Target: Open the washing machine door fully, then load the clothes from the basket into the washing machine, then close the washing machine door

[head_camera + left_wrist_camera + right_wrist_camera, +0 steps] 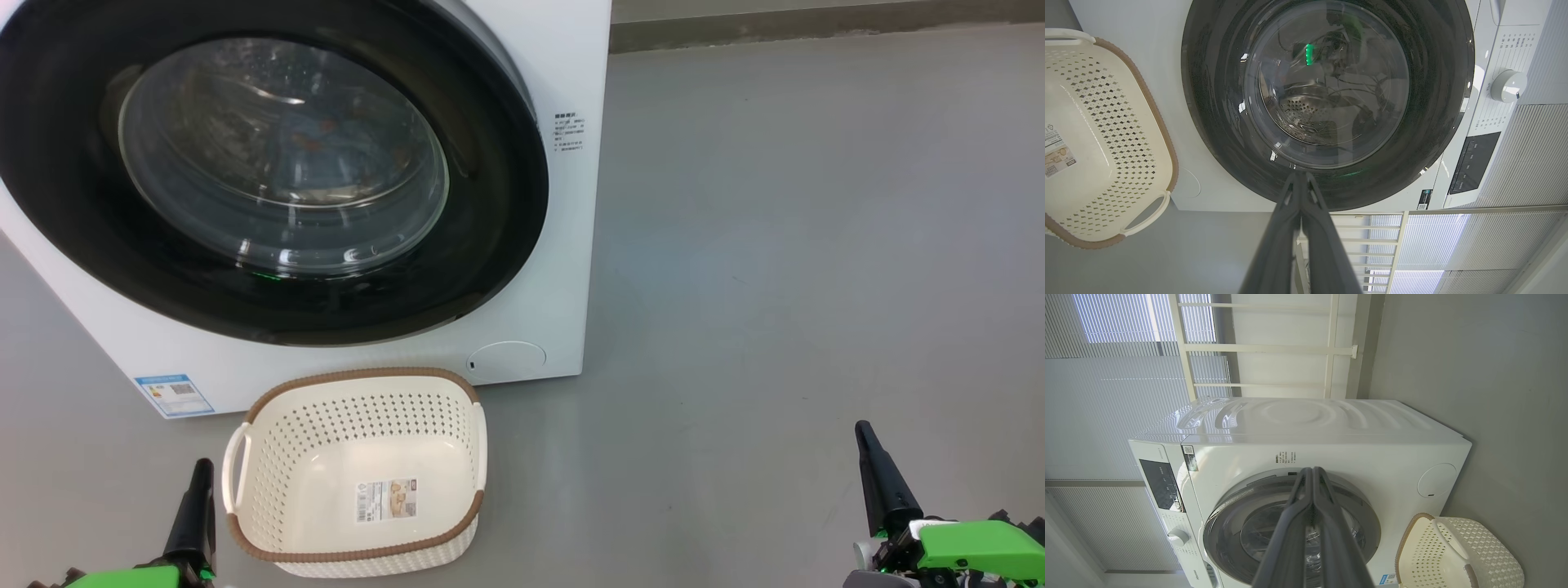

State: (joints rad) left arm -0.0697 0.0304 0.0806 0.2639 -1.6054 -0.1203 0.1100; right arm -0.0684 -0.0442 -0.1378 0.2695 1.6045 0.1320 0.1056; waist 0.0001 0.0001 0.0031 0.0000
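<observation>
Blue, orange-printed clothes (pixel 314 135) lie inside the white washing machine (pixel 567 261), behind the bulging glass of its shut, black-rimmed door (pixel 500 188). The perforated cream basket (pixel 359 374), with a brown woven-look rim, sits on the floor (pixel 775 245) just before it, holding a paper label (pixel 386 500). The left gripper (pixel 1300 175) and right gripper (pixel 1312 470) have their fingers pressed together.

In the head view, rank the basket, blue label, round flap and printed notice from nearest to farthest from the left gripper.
1. basket, right beside the left gripper.
2. blue label, washing machine's lower left corner.
3. round flap, its lower right corner.
4. printed notice, high on its right edge.
</observation>
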